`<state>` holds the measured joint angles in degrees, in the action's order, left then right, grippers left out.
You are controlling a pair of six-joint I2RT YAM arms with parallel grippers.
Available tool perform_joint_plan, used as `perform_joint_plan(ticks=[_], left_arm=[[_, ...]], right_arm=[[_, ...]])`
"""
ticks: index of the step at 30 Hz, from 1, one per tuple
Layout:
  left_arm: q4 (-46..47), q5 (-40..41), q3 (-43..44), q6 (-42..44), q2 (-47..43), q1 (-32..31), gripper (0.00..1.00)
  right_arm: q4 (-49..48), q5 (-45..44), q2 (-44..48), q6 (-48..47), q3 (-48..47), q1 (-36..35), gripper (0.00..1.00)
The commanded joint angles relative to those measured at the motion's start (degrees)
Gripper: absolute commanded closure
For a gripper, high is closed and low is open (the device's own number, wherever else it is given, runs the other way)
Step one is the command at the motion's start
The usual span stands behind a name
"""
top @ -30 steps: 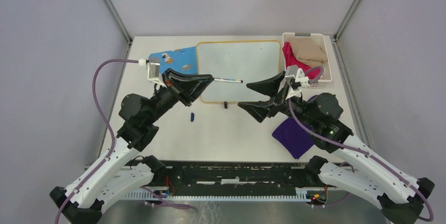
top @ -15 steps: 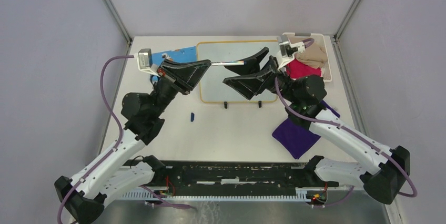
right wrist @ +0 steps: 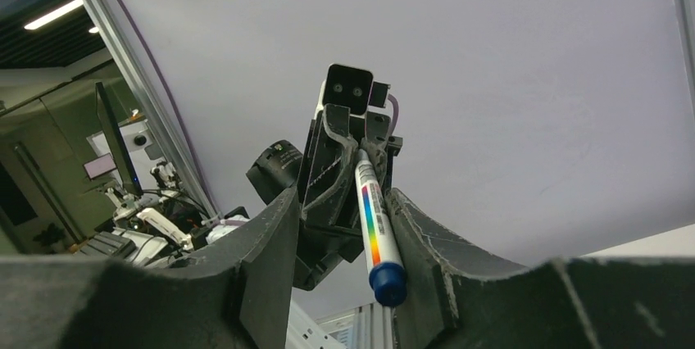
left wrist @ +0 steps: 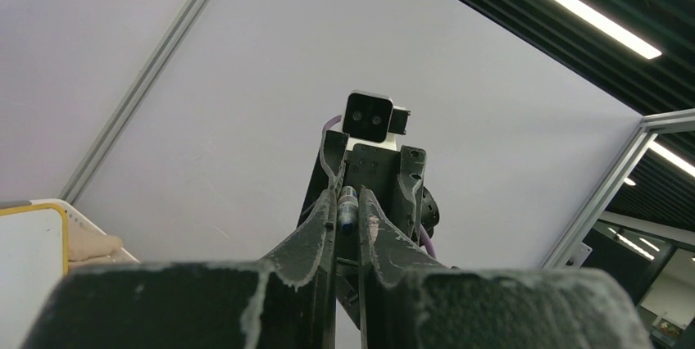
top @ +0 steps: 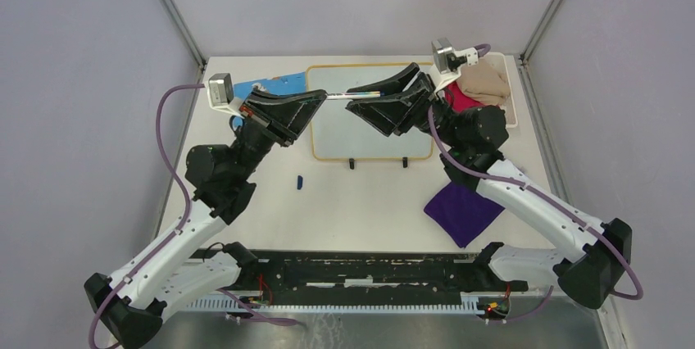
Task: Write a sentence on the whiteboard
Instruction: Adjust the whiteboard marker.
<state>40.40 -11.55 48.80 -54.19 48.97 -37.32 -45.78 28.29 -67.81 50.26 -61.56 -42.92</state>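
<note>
Both arms are up over the table and they meet nose to nose, with one marker (top: pixel 340 97) bridging the gap between them. The left gripper (top: pixel 322 100) has it pinched tight: on its own wrist camera the two fingers press in on the barrel's end (left wrist: pixel 347 208) with no daylight either side. Straight out in front of it, the right gripper (top: pixel 354 101) faces back, its jaws set either side of the same marker. From the right wrist camera, the right gripper (right wrist: pixel 344 201) sits at a middling width. The rainbow-striped barrel (right wrist: pixel 373 230) with its blue end lies against one finger (right wrist: pixel 426 242), and there's a clear gap to the other, so it brackets the marker and is not clamped on it. The whiteboard (top: pixel 373 132) lies flat on the table directly beneath the two grippers, its yellow-tan rim showing all round. Its two black clips (top: pixel 351 163) are on the edge nearest the arm bases, and a corner of it peeks in low at the left of the left wrist view (left wrist: pixel 24 259). A blue patterned cloth (top: pixel 274 83) lies just behind the left gripper. A small blue cap (top: pixel 300 181) rests on the table below it, towards its base. A white basket (top: pixel 510 87) of tan and red cloths sits just behind the right gripper's wrist, and a purple cloth (top: pixel 459 211) lies down by that arm's forearm.
</note>
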Motion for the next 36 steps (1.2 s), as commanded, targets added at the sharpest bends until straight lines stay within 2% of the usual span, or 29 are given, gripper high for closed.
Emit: perform_joint_plan(ticks=[1,8,13,19,26,36], left_arm=[[-0.4,0.1,2.6,-0.7,-0.7,0.0,0.98],[-8.3,0.7,5.5,1.3,-1.1,0.0,0.98],[-10.1,1.7,5.7,1.9,-1.6,-0.1,0.98],[-11.1,2.2,6.2,2.5,-1.6,0.0,0.98],[-11.2,2.0,6.0,2.5,-1.4,0.0,0.98],[-11.6,2.1,4.9,2.8,-1.7,0.0,0.98]], right_arm=[[-1.8,2.5,-1.2,2.1,-4.7,0.6,0.53],[2.0,3.5,-1.5,1.9,-6.8,1.3,0.49],[4.2,4.2,-1.8,1.5,-7.8,1.5,0.57],[6.1,4.8,-2.1,0.7,-8.6,1.5,0.61],[6.1,3.7,-1.6,0.3,-7.8,1.5,0.74],[3.5,2.2,-1.5,1.4,-6.7,1.5,0.74]])
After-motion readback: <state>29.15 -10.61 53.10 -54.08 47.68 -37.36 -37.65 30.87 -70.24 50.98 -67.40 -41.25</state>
